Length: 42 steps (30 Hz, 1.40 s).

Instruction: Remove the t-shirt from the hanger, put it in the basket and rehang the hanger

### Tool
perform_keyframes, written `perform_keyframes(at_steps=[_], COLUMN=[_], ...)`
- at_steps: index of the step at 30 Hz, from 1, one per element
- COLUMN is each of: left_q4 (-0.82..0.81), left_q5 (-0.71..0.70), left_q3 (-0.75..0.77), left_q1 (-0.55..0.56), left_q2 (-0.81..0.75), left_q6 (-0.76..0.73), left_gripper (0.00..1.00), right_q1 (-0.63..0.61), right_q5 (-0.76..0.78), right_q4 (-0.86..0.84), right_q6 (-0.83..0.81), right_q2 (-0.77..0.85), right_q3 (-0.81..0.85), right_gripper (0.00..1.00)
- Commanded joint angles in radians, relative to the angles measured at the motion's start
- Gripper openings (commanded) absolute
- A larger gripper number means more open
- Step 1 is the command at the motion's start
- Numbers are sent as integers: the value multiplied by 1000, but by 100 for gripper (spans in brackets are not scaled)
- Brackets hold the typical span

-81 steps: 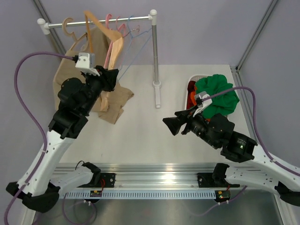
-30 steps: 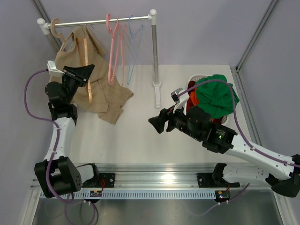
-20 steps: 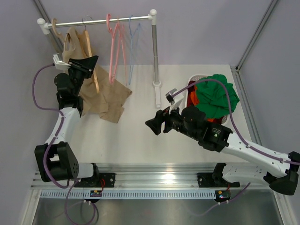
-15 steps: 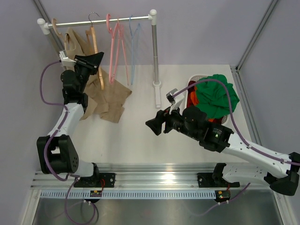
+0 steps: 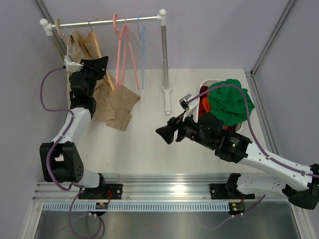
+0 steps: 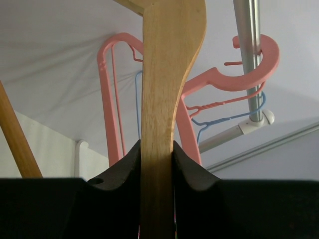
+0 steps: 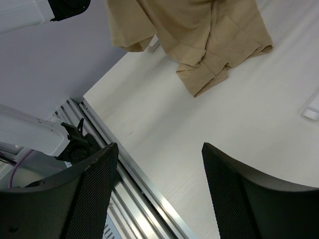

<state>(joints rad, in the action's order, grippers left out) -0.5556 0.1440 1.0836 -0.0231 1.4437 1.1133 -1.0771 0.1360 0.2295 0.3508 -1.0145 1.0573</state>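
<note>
The left gripper (image 6: pixel 157 158) is clamped on a flat arm of the light brown wooden hanger (image 6: pixel 167 74), near the metal rail (image 5: pixel 107 22). The right gripper (image 7: pixel 159 149) hovers above the white table (image 7: pixel 259 114), with its 2 jaws apart and empty. The bright green cloth t-shirt (image 5: pixel 229 102) lies bunched in the white basket (image 5: pixel 204 82), well apart from the hanger.

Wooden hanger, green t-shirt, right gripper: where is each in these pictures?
wooden hanger (image 6: pixel 164 89): left wrist view, flat arm above the grip.
green t-shirt (image 5: pixel 228 105): top view, middle of the bunched cloth.
right gripper (image 7: pixel 158 149): right wrist view, midway between open fingertips.
</note>
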Motion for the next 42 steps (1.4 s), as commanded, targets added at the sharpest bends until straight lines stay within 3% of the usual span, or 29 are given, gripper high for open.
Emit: perform_keyframes(at_steps=[1,5,26,31,34,36,39,40,42], left_q4=[38,103,25,-76,-166,-190,-216,-217,-210], left_q5=[-136,-234,-218,-155,-39,-6,66,89,100], left_q3=[91,151,75,20,-1,-5,-2,-4,-11], left_q1=[46,130,134,127,114,109,103,100,92], left_q2=[-28,-10,90,107,142,161,170,169,150], left_q6=[-149,-240,-115,-61,-6,13,17,14,5], left_gripper=[0,0,0,0,1,4,17,33,49], right_q1=[2,3,2,2,2,3,2,3,3], right_q5=[-19,-19,4,17,22,30,34,36,34], right_q4=[-19,-16,2,5,5,7,7,7,4], right_q6=[-21,-29,-41,-41,-46,-47,-50,-52,-52], right_q2=[24,30,73,68,67,70,70,68,62], right_q3=[3,1,-10,-14,-13,-13,-13,-11,-8], right_gripper=[75,75,75,75,75,75,76,75,76])
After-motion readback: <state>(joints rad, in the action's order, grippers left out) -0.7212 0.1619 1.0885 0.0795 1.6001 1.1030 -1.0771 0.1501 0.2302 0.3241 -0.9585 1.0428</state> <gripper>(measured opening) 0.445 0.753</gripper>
